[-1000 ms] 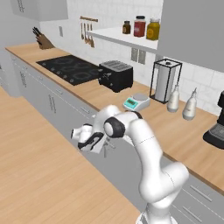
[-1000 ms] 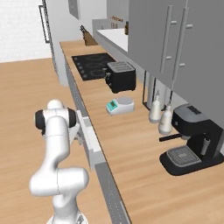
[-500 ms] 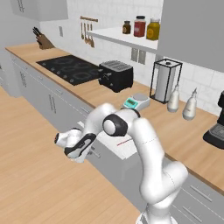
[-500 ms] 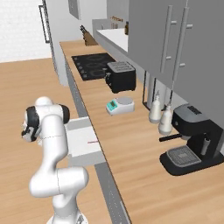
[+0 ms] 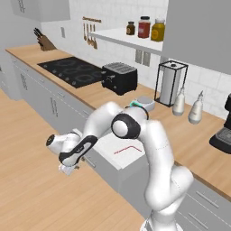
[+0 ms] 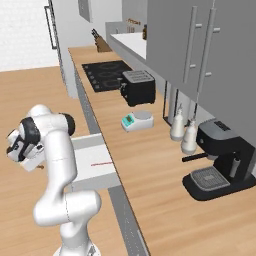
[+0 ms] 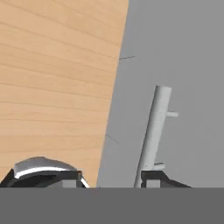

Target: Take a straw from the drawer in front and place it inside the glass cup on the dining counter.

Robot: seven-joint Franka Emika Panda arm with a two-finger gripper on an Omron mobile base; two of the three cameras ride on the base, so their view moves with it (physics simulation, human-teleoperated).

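A light-wood wall counter (image 5: 97, 92) carries a black toaster (image 5: 120, 77). Its wide light-grey drawer (image 5: 118, 153) now stands pulled further out, thin red straw (image 5: 127, 149) lying inside. Gripper (image 5: 68, 169) at its front; finger state unclear.

One straw (image 5: 127, 150) — one drawer (image 5: 106, 145) — three jars (image 5: 145, 27).

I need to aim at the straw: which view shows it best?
The left base view: the straw lies whole, bent end visible, on the open drawer's white floor. The right base view shows a thin red line. The hand view faces the handle.
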